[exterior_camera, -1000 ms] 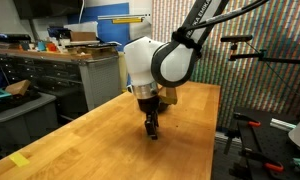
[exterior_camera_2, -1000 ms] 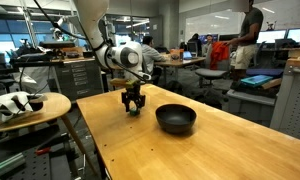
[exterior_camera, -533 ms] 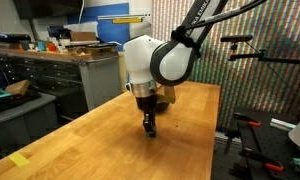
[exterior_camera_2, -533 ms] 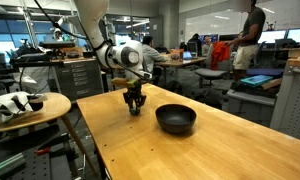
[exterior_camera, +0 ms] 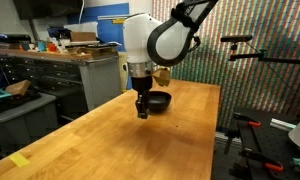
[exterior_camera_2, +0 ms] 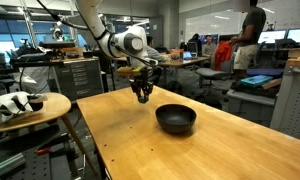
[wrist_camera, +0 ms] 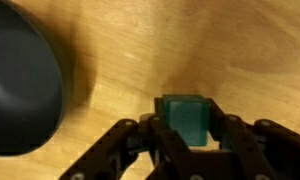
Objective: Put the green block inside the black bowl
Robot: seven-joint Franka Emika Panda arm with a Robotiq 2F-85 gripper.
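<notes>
The green block [wrist_camera: 187, 119] sits clamped between my gripper's [wrist_camera: 187, 128] two black fingers, lifted clear of the wooden table. In both exterior views the gripper [exterior_camera: 142, 112] [exterior_camera_2: 143, 97] hangs above the tabletop, shut on the block. The black bowl [exterior_camera_2: 176, 118] rests on the table a short way beside the gripper; in an exterior view it shows partly behind the gripper [exterior_camera: 156, 101]. In the wrist view the bowl [wrist_camera: 20, 85] fills the left edge, apart from the block.
The wooden table [exterior_camera_2: 190, 150] has its edges close by in both exterior views. A round side table [exterior_camera_2: 30, 105] with a white object stands off the table's end. Workbenches and cabinets [exterior_camera: 50, 70] stand behind.
The gripper closed on the green block down at the table surface, then rose with it and moved a little toward the bowl.
</notes>
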